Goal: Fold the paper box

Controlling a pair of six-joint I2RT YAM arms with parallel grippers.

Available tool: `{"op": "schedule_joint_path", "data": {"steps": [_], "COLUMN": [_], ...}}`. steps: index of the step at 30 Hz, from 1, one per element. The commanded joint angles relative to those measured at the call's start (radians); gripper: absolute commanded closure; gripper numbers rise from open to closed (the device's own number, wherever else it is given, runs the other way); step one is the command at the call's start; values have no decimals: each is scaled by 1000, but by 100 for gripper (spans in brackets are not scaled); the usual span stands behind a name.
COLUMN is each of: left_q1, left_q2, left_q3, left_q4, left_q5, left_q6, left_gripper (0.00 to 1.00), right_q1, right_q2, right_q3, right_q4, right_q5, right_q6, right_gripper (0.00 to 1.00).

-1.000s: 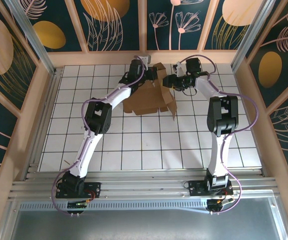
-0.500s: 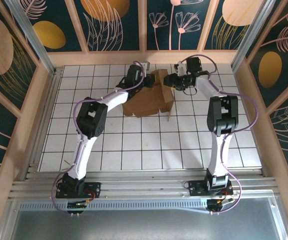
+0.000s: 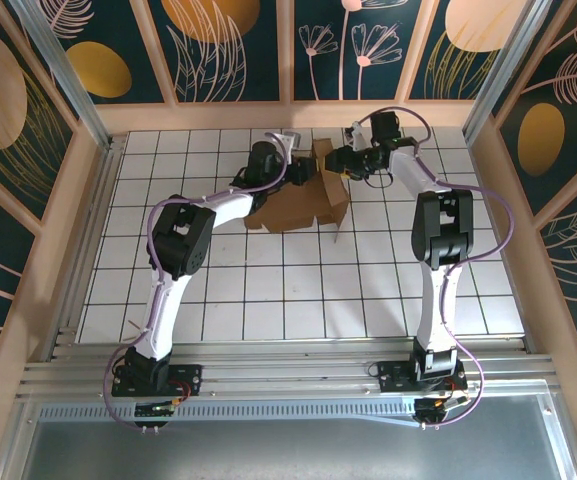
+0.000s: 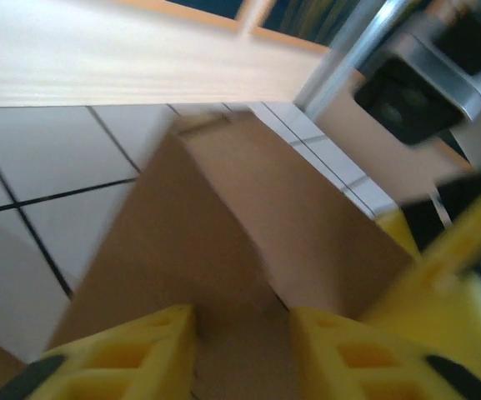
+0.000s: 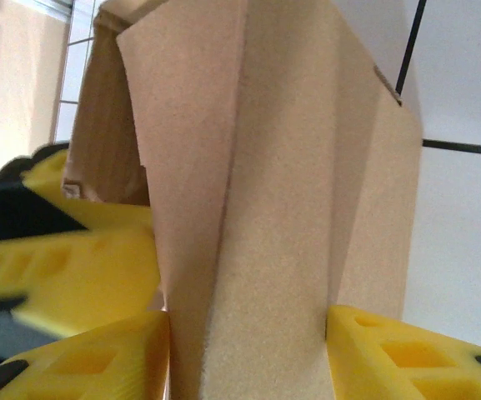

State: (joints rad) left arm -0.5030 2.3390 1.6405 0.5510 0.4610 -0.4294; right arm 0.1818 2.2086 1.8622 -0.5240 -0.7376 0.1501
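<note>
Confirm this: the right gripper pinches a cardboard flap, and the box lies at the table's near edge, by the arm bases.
Wrong place. The right gripper does pinch a flap, but the box lies at the table's far edge, away from the arm bases; the top view shows it.

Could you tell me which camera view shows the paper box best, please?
The top external view: most of the box shows there, a brown sheet partly folded at the far end of the tiled table. The left wrist view gives a blurred close-up of one fold; the right wrist view, a folded panel between yellow fingers.
</note>
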Motion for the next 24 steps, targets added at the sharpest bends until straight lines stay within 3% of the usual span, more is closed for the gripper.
{"op": "schedule_joint_path", "data": {"steps": [1,6,12,15,18,21,24], "left_q1": [-46,-8,68,73,86,135,187], "left_q2": [-44,-18,-117,-231,-294,-257,-125], "left_q3": [-33,28,-106,-198,-214,-44,201], "left_q4": [87,-74,106,102,39,-153,-316], "left_q5": [236,245,319,235,65,-7,-46], "left_q6": [136,292,277,422,559,573,525], "left_gripper": [57,52,52,50,52,54,52], "right_q1": [25,25,24,22,19,14,9], "right_q2": [62,56,43,35,25,14,17], "right_q3": [6,14,34,51,67,70,75], "right_q4": [-34,-52,-77,-86,-91,-84,-80], "right_q5": [54,54,53,50,26,17,3], "right_q6": [-28,-39,-50,-42,-34,-30,-20], "right_gripper": [49,49,47,44,40,38,37]}}
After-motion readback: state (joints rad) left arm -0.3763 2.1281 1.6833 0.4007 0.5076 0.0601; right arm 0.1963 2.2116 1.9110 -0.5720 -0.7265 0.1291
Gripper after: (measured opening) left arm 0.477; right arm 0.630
